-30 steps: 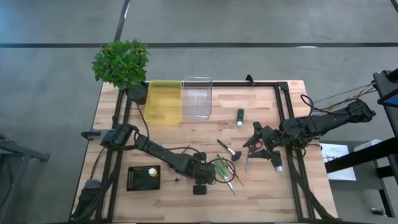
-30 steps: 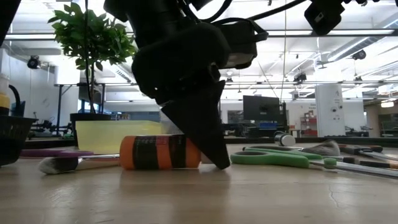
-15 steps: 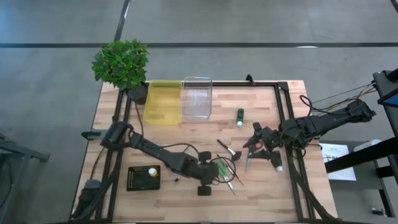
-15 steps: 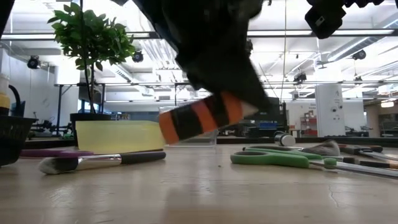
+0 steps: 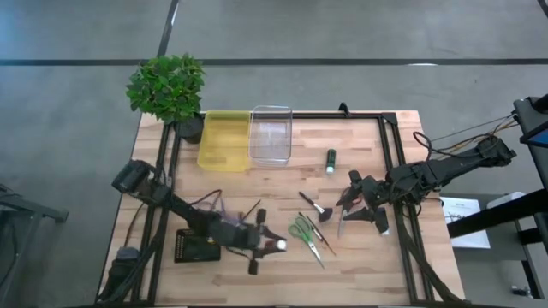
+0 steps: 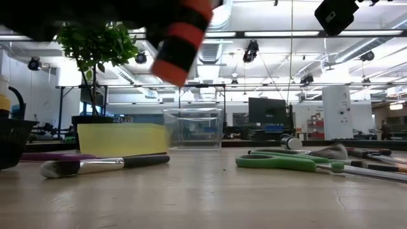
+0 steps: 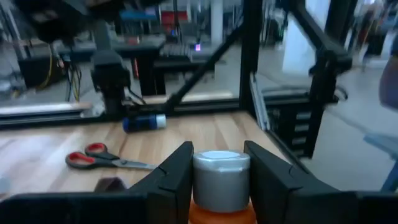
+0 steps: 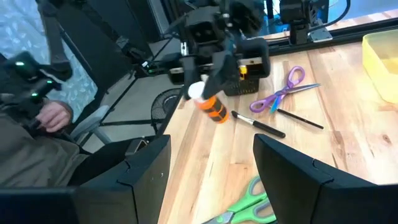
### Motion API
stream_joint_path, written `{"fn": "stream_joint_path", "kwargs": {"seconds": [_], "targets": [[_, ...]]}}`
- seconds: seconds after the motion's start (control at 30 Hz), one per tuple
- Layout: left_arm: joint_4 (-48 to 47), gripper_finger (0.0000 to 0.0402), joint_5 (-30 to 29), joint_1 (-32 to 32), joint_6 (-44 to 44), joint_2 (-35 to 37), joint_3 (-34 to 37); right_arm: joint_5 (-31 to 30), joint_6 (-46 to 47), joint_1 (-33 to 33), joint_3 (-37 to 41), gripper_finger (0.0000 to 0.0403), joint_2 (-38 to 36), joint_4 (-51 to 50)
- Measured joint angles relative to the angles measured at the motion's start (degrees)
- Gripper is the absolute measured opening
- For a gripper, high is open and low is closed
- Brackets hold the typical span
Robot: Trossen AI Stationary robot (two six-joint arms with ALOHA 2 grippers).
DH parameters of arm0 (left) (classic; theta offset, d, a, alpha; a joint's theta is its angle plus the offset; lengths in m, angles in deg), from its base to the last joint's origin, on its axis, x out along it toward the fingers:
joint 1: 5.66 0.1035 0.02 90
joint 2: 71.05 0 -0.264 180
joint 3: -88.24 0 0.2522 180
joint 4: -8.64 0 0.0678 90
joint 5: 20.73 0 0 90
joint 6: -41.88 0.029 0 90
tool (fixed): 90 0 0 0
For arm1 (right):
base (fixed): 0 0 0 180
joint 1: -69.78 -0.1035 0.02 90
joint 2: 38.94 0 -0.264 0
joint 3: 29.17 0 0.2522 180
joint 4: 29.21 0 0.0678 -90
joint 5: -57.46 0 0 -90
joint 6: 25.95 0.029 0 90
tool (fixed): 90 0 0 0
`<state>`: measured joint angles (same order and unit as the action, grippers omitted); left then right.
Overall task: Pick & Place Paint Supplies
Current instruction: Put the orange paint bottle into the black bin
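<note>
Orange paint bottle (image 6: 182, 39) sits clamped between the fingers of my left tool (image 7: 217, 171), lifted clear of the counter (image 5: 360, 265); its long axis is tilted, grey cap (image 7: 221, 163) at my fingertips and angled upward, orange body with dark bands hanging down below it. In the high view my left tool (image 5: 272, 245) hangs over the near part of the counter, with the green-handled scissors (image 5: 307, 235) just beside it toward my right arm. A thin dark paintbrush (image 6: 102, 165) lies flat on the counter below the raised bottle, bristle end pointing away from the scissors. A green bottle (image 5: 330, 160) lies on its side farther off, toward the far edge. Beyond my left tool, at the far edge, stand a yellow bin (image 5: 224, 139) and a clear bin (image 5: 271, 133) side by side; I see nothing inside either. My right tool (image 5: 349, 208) waits over the counter's right side, fingers spread and holding nothing
</note>
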<state>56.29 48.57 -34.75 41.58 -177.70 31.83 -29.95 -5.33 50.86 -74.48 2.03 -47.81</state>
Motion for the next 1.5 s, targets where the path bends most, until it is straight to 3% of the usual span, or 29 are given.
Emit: {"fn": "stream_joint_path", "kwargs": {"seconds": [0.17,0.53,1.03,1.3,1.5], "targets": [[12.5,0.0117,-0.56,0.13,0.38,-4.5,2.94,-0.75,-0.04,0.02,-0.02,0.0228,-0.64,1.15],[5.34,0.0117,1.84,3.43,5.24,-8.13,-5.2,-1.22,-0.26,0.02,-0.02,0.0228,-0.83,0.75],[6.01,0.0117,16.32,14.45,5.22,-8.26,-3.83,-1.07,-1.33,0.02,0.28,0.0228,-0.79,0.59],[5.05,0.0117,15.93,14.93,6.07,-8.32,-3.81,-1.07,-1.36,0.02,0.68,0.0228,-0.79,0.72],[11.4,0.0117,14.75,15.67,4.78,-14.54,-3.93,-1.09,-1.53,0.04,0.85,0.0228,-0.79,0.89]]}}
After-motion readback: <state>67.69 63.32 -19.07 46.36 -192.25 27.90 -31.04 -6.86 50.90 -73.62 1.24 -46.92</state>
